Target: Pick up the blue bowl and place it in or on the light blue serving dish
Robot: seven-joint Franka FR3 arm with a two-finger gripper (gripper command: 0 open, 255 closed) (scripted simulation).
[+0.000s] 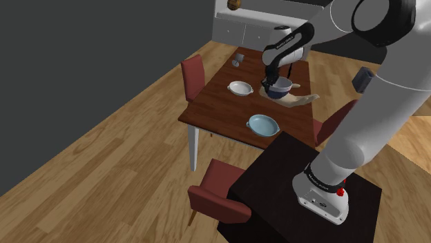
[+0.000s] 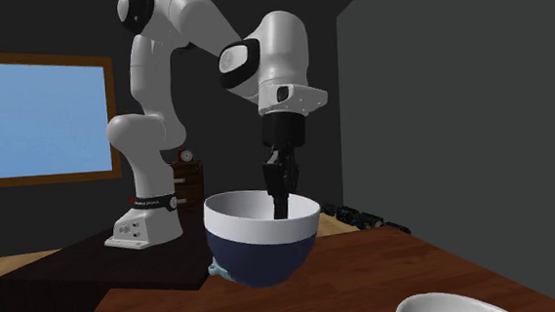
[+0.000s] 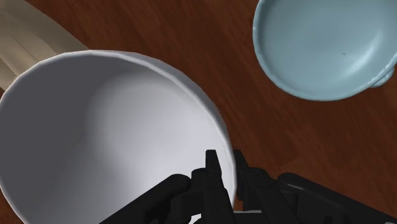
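Note:
The blue bowl, dark blue outside and white inside, hangs just above the brown table. My gripper is shut on its rim, one finger inside the bowl and one outside. In the wrist view the fingers clasp the thin white rim of the bowl. The light blue serving dish sits on the table nearer the stand, apart from the bowl; in the wrist view the dish lies beyond the gripper. In the second exterior view the gripper reaches down into the bowl.
A white dish sits on the table beside the bowl toward the shoulder view's left. A beige oblong thing lies just past the bowl. A small grey cup stands at the far end. Red chairs surround the table.

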